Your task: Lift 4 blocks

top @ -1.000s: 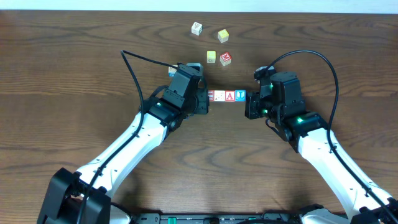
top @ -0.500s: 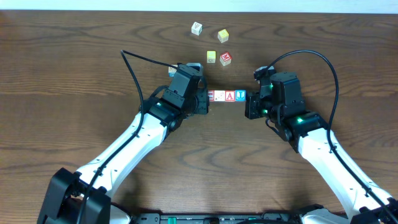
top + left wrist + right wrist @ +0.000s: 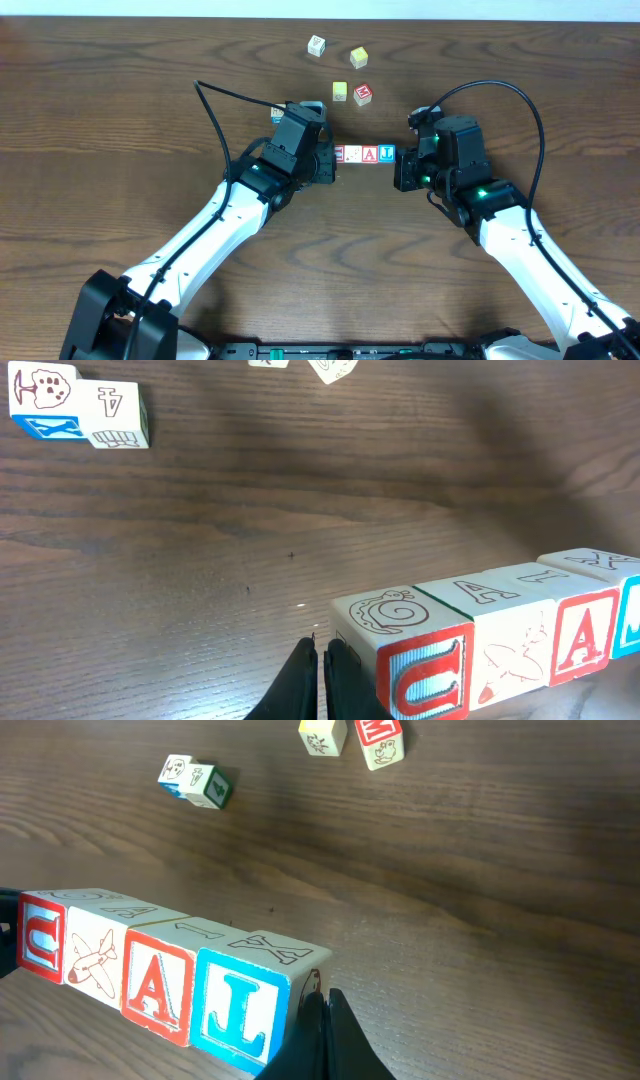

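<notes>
Four alphabet blocks form a tight row: red-framed C (image 3: 340, 154), whitish airplane block (image 3: 354, 154), red-framed A (image 3: 370, 154), blue-lettered block (image 3: 386, 154). My left gripper (image 3: 331, 162) is shut, and its fingertips (image 3: 322, 660) press against the outer side of the C block (image 3: 425, 672). My right gripper (image 3: 399, 164) is also shut. In its wrist view its closed tips (image 3: 322, 1010) rest against the end of the blue block (image 3: 240, 1007), beside the A (image 3: 155, 985). Whether the row touches the table I cannot tell.
Behind the row lie a yellow cube (image 3: 340, 91) and a red-lettered cube (image 3: 363, 94). Farther back are a white cube (image 3: 316, 45) and another yellow cube (image 3: 359, 57). A pair of white cubes with blue-green marks (image 3: 80, 410) sits by the left arm.
</notes>
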